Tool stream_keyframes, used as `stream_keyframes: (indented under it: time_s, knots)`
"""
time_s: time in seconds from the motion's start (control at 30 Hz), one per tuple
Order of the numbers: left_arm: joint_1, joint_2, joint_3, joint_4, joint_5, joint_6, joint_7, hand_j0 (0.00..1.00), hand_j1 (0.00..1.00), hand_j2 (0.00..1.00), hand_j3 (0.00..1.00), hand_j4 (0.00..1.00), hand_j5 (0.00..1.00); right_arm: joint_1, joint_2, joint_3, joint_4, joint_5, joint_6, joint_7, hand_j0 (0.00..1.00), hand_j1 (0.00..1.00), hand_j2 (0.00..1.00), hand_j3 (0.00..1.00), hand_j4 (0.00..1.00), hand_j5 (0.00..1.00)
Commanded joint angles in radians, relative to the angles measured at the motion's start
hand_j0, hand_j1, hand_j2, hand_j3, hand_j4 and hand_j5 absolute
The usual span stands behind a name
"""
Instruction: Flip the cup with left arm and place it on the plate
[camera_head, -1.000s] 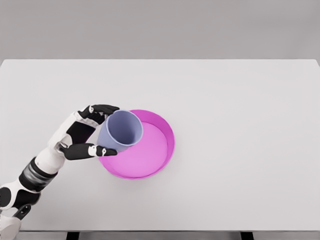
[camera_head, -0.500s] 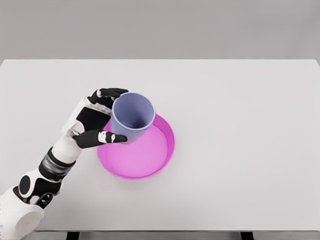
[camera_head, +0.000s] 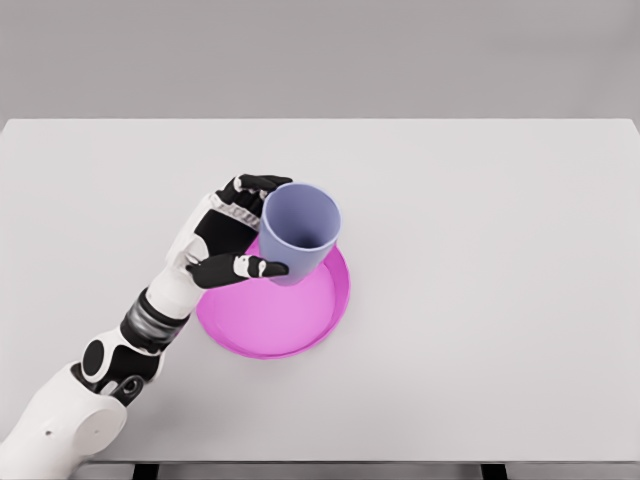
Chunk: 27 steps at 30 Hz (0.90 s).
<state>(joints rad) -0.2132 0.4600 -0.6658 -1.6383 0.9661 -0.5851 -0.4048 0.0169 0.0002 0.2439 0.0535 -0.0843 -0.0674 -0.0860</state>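
Holding one lavender cup (camera_head: 298, 232) mouth-up, our left hand (camera_head: 228, 240) has its fingers (camera_head: 250, 267) clamped on its wall. It overlaps the far rim of one pink plate (camera_head: 260, 325), left of the surface (camera_head: 480, 300) centre.

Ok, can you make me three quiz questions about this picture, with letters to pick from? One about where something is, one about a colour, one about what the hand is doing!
1. Where is the cup?
A. over the plate's far rim
B. at the table's right edge
C. on the floor

2. What colour is the plate?
A. green
B. pink
C. yellow

3. What is the left hand doing?
A. lying flat
B. pointing
C. holding the cup

Answers: 1 A, it overlaps the far rim. 2 B, bright pink. 3 C, fingers wrap the cup.
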Motion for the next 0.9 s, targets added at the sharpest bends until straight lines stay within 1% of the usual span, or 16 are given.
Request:
stream_keyframes:
  time_s: [0.0, 0.1, 0.27, 0.33, 0.47, 0.5, 0.67, 0.73, 0.87]
  knots:
    - [0.000, 0.002, -0.005, 0.020, 0.005, 0.002, 0.000, 0.56, 0.56, 0.56, 0.56, 0.56, 0.56, 0.000, 0.000, 0.000, 0.000, 0.000, 0.000, 0.000, 1.00, 1.00, 1.00, 1.00, 1.00, 1.00]
    - [-0.002, 0.005, -0.003, 0.051, 0.006, 0.002, 0.000, 0.56, 0.56, 0.56, 0.56, 0.56, 0.56, 0.000, 0.000, 0.000, 0.000, 0.000, 0.000, 0.002, 1.00, 1.00, 1.00, 1.00, 1.00, 1.00]
    - [0.000, 0.006, -0.003, 0.051, 0.003, 0.002, 0.003, 0.56, 0.56, 0.56, 0.56, 0.56, 0.56, 0.000, 0.000, 0.000, 0.000, 0.000, 0.000, 0.000, 1.00, 1.00, 1.00, 1.00, 1.00, 1.00]
    - [0.000, 0.006, -0.003, 0.051, 0.002, 0.001, 0.004, 0.61, 0.61, 0.61, 0.61, 0.61, 0.61, 0.000, 0.000, 0.000, 0.000, 0.000, 0.000, 0.000, 1.00, 1.00, 1.00, 1.00, 1.00, 1.00]
    - [0.003, 0.008, -0.003, 0.049, -0.001, 0.001, 0.006, 0.65, 0.65, 0.65, 0.65, 0.65, 0.65, 0.000, 0.000, 0.000, 0.000, 0.000, 0.000, 0.000, 1.00, 1.00, 1.00, 1.00, 1.00, 1.00]
    - [0.003, 0.008, -0.004, 0.048, -0.001, 0.001, 0.008, 0.70, 0.70, 0.70, 0.70, 0.70, 0.70, 0.000, 0.000, 0.000, 0.000, 0.000, 0.000, 0.000, 1.00, 1.00, 1.00, 1.00, 1.00, 1.00]
    - [0.006, 0.008, -0.005, 0.044, -0.003, 0.001, 0.008, 0.71, 0.71, 0.71, 0.71, 0.71, 0.71, 0.000, 0.000, 0.000, 0.000, 0.000, 0.000, 0.000, 1.00, 1.00, 1.00, 1.00, 1.00, 1.00]
    - [0.009, 0.009, -0.003, 0.041, -0.003, 0.001, 0.009, 0.77, 0.77, 0.77, 0.77, 0.77, 0.77, 0.000, 0.000, 0.000, 0.000, 0.000, 0.000, 0.000, 1.00, 1.00, 1.00, 1.00, 1.00, 1.00]
    - [0.012, 0.009, -0.003, 0.038, -0.003, 0.001, 0.009, 0.79, 0.79, 0.79, 0.79, 0.79, 0.79, 0.000, 0.000, 0.000, 0.000, 0.000, 0.000, 0.000, 1.00, 1.00, 1.00, 1.00, 1.00, 1.00]
